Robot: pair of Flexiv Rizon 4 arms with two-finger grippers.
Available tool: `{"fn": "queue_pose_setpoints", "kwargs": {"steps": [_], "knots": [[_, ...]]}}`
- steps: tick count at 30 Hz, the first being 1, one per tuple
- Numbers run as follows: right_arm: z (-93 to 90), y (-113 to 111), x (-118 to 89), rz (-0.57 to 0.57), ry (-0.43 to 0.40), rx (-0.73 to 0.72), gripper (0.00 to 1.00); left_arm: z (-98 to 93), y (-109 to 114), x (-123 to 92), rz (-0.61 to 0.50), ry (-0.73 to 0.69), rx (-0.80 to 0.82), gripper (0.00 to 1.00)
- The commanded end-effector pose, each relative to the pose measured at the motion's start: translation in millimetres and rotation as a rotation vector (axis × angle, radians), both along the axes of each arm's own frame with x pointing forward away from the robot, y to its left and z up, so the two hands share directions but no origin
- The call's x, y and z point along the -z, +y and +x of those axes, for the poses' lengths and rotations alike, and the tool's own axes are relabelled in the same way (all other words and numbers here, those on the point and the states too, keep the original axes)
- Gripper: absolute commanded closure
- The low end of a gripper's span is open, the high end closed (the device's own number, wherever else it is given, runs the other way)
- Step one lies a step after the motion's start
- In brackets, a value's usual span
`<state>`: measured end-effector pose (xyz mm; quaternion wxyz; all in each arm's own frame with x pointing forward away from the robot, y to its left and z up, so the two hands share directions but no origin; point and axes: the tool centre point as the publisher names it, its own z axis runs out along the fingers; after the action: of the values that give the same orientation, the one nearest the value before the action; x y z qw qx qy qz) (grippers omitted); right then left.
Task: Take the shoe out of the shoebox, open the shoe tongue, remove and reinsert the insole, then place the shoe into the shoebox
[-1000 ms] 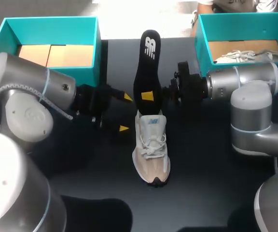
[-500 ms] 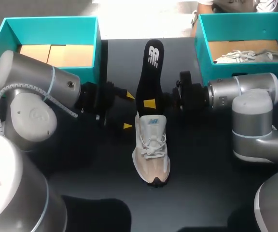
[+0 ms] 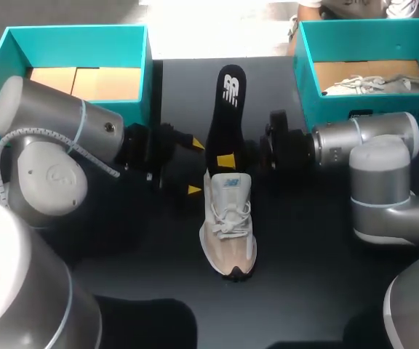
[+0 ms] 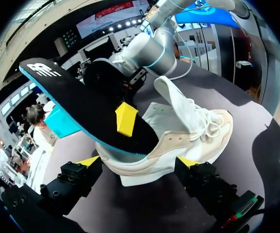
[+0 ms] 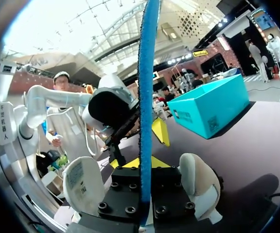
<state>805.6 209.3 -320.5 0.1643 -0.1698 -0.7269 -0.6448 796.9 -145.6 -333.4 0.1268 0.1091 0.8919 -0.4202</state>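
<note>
**Dark table** (image 3: 318, 240): the surface spreading under both my left jaws and my right jaws.

**Teal box** (image 3: 304, 65): stands open-topped beyond my right jaws and outward of them, apart from them.

**Second shoe** (image 3: 358, 86): pale and laced, lying inside that box on its tan floor.

**Tan cardboard panels** (image 3: 86, 82): lie flat, side by side, beyond my left jaws and well apart from them.

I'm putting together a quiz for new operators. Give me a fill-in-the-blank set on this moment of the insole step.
1. The right gripper is shut on the black ___.
2. The left gripper is ___, beside the shoe's heel.
3. The shoe stands on the dark ___.
4. The shoebox near the right arm holds a second ___.

Missing words: insole; open; table; shoe.
</note>
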Motion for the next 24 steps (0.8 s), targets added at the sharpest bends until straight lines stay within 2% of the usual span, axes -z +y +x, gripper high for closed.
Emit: {"fn": "queue_pose_setpoints", "kwargs": {"steps": [1, 13, 19, 20, 21, 24], "knots": [[-0.6, 3, 17, -0.002, 0.021, -0.011, 1.00, -0.5, -1, 0, 0.005, 0.000, -0.001, 0.00], [-20.0, -1, 34, -0.020, 0.112, -0.016, 1.00, -0.5, -1, 0, 0.005, 0.000, -0.001, 0.00], [-19.1, -3, 26, -0.020, 0.085, -0.001, 1.00, -0.5, -1, 0, 0.005, 0.000, -0.001, 0.00], [-17.8, -4, 23, -0.023, 0.077, 0.001, 0.95, -0.5, -1, 0, 0.005, 0.000, -0.001, 0.00], [-16.6, -4, 20, -0.022, 0.067, 0.001, 0.82, -0.5, -1, 0, 0.005, 0.000, -0.001, 0.00], [-15.0, -3, 13, -0.023, 0.052, -0.001, 0.82, -0.5, -1, 0, 0.005, 0.000, -0.001, 0.00]]}}
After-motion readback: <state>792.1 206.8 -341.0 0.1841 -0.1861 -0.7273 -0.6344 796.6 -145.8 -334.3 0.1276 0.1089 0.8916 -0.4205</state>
